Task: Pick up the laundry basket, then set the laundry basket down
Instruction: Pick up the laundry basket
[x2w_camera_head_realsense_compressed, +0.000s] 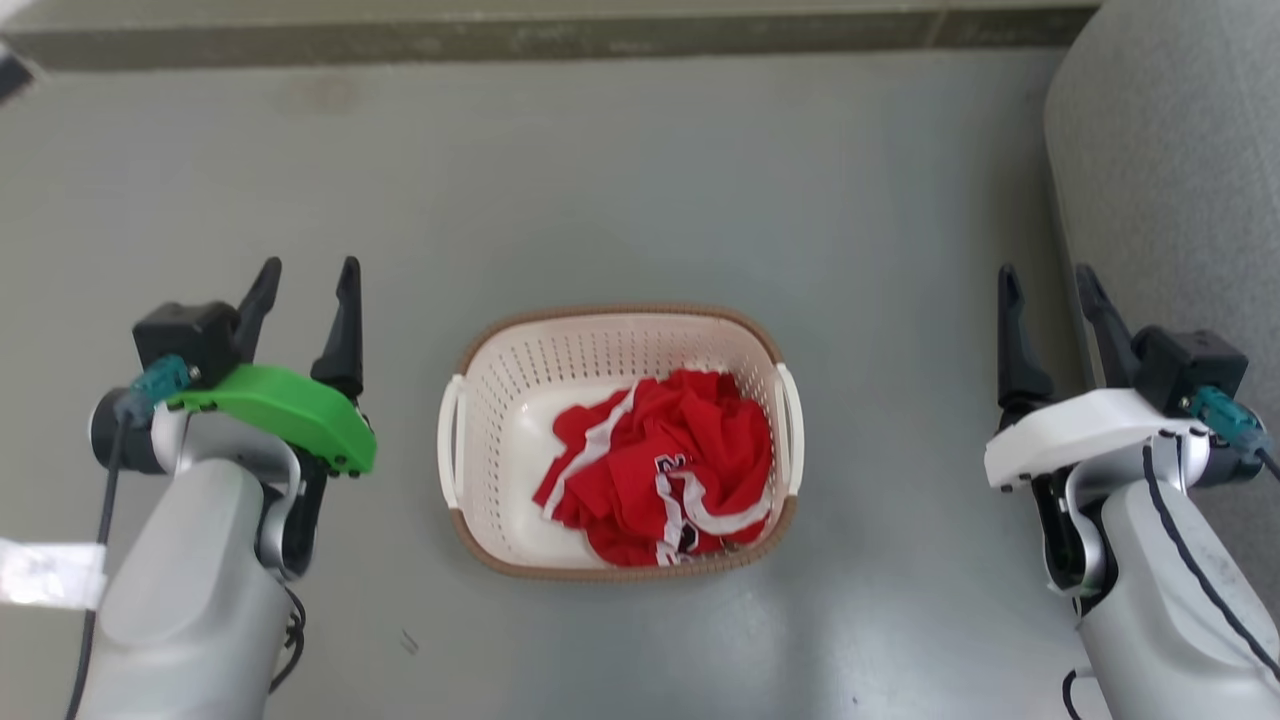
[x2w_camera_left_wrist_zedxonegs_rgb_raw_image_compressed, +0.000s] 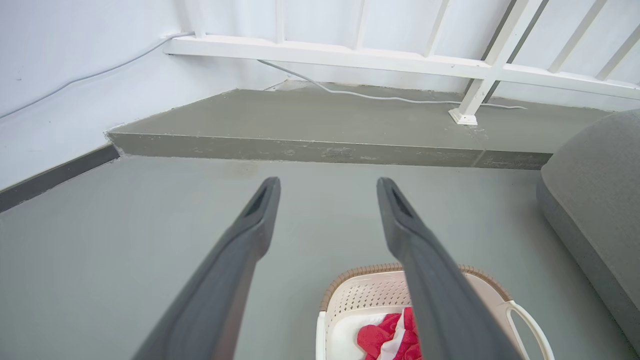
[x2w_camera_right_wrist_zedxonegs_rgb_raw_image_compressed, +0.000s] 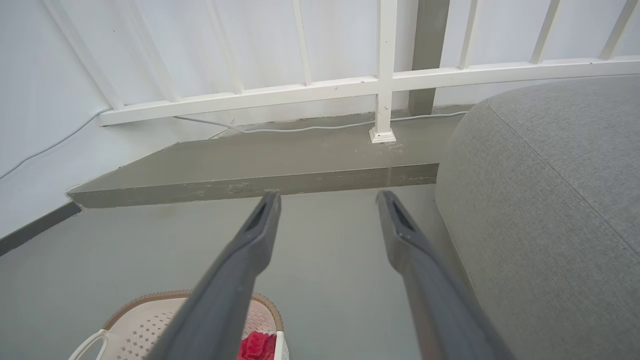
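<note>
Laundry basket (x2w_camera_head_realsense_compressed: 500, 400): stands on the grey floor (x2w_camera_head_realsense_compressed: 640, 180), between the two hands, touched by neither.
Left hand (x2w_camera_head_realsense_compressed: 310, 265): well left of the basket, fingers parted, holding nothing.
Red garment (x2w_camera_head_realsense_compressed: 670, 460): crumpled inside the basket, white trim showing.
Right hand (x2w_camera_head_realsense_compressed: 1046, 272): well right of the basket, fingers parted, empty.
Grey upholstered seat (x2w_camera_head_realsense_compressed: 1170, 180): just beside the right hand, at the far right.

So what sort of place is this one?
Probably a home balcony or laundry corner: a white railing on a concrete ledge, a grey sofa, and a laundry basket of red clothes on the grey floor.
</note>
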